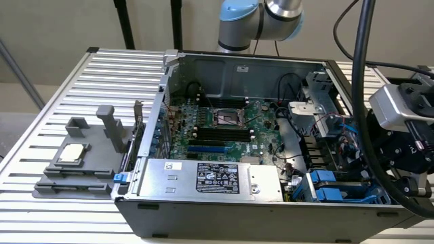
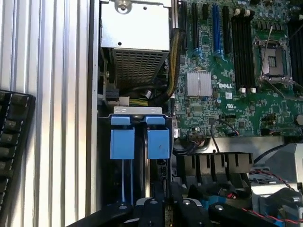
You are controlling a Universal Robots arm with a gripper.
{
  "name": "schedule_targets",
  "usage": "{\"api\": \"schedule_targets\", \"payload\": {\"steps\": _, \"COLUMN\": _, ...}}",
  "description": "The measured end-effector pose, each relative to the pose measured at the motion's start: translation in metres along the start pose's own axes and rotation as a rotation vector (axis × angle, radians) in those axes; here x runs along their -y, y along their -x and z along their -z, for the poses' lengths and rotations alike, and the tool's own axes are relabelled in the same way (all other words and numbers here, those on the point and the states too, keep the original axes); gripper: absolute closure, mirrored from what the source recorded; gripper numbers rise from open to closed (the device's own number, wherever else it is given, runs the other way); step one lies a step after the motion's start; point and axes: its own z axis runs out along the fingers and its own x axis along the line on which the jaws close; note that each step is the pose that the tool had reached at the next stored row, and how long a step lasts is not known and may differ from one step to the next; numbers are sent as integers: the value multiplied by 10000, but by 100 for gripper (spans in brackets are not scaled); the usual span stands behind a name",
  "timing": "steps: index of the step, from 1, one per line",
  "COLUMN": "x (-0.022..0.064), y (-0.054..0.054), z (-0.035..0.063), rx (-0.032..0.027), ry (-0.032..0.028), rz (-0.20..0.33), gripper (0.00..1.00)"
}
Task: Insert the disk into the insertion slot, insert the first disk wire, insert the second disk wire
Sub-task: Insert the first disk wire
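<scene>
While the gripper (image 2: 166, 204), closed on nothing visible, is hovering at the insertion slot (image 2: 140, 112), both wire steps are looking undone.

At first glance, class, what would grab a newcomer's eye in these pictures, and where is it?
The open computer case draws the eye, its green motherboard in the middle. Nearest the exterior camera sits a silver box with a black-and-white label. To the exterior view's right of that, the insertion slot shows bright blue latch tabs.
</scene>
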Motion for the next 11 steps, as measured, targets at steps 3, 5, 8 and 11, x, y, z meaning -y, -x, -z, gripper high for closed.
{"api": "schedule_targets", "payload": {"steps": 3, "x": 0, "y": 2, "z": -6, "rx": -112, "ry": 1, "rz": -29, "gripper": 83}}
{"api": "schedule_targets", "payload": {"steps": 5, "x": 0, "y": 2, "z": -6, "rx": -148, "ry": 0, "rz": -33, "gripper": 83}}
{"api": "schedule_targets", "payload": {"steps": 8, "x": -28, "y": 7, "z": -10, "rx": -162, "ry": -1, "rz": -34, "gripper": 83}}
{"api": "schedule_targets", "payload": {"steps": 11, "x": -45, "y": 19, "z": -15, "rx": -195, "ry": -3, "rz": -42, "gripper": 83}}
